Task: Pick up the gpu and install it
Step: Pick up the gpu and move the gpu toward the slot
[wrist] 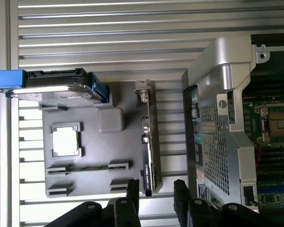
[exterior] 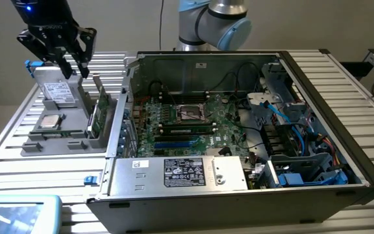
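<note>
I have the black pincer (exterior: 74,73) hanging above the far end of the grey moulded parts tray (exterior: 70,144), on the exterior view's left. Its two fingers point down and stand apart with nothing between them. It is open, and nothing is gripped.

The gpu (exterior: 99,111), a small flat card with a green circuit board face, stands on its edge in a slot along the side of the tray nearest the computer. It sits below the pincer and a little toward the exterior view's right, and the fingers do not touch it. In the wrist view I see the card (wrist: 150,137) edge-on as a thin dark strip. One end of it lines up with the gap between the spread fingers (wrist: 132,189) of the pincer (wrist: 156,184).

On the same tray (wrist: 94,175), a silver hard drive with a white label (exterior: 58,91) leans upright just beside the pincer. A square silver processor chip (exterior: 49,122) lies flat in a recess nearer the front.

The open black and silver computer case (exterior: 343,126) lies on the slatted aluminium desk (exterior: 31,170) just beside the tray, with its green motherboard (exterior: 180,122) exposed.
</note>
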`<state>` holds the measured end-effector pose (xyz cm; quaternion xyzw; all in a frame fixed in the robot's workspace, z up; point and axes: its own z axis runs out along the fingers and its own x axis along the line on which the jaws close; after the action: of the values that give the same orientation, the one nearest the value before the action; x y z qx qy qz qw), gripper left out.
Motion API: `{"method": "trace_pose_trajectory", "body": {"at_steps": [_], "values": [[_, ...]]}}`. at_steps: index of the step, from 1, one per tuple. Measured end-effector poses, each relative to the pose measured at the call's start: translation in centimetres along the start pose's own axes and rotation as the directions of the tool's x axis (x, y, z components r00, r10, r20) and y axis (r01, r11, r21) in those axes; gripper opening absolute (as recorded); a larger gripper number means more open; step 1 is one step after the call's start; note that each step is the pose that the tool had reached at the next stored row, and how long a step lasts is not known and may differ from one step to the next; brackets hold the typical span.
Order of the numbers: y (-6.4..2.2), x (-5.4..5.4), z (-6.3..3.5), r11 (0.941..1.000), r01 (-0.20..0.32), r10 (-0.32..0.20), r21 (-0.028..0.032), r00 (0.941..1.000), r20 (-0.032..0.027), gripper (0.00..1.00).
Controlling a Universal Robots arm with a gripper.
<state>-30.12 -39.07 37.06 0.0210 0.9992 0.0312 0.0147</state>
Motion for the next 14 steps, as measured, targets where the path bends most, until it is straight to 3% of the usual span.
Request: {"method": "trace_pose_trajectory", "body": {"at_steps": [4, 8, 14], "values": [[-0.03, 0.3, 0.43, 0.9988, 0.046, -0.046, -0.018, 0.9989, -0.0027, 0.44], [0.0, 1.4, 1.14, 0.9985, 0.051, -0.051, -0.0192, 0.9987, -0.0011, 0.44], [-0.06, 1.5, 2.22, 0.9985, 0.051, -0.051, -0.0193, 0.9987, -0.0006, 0.44]]}}
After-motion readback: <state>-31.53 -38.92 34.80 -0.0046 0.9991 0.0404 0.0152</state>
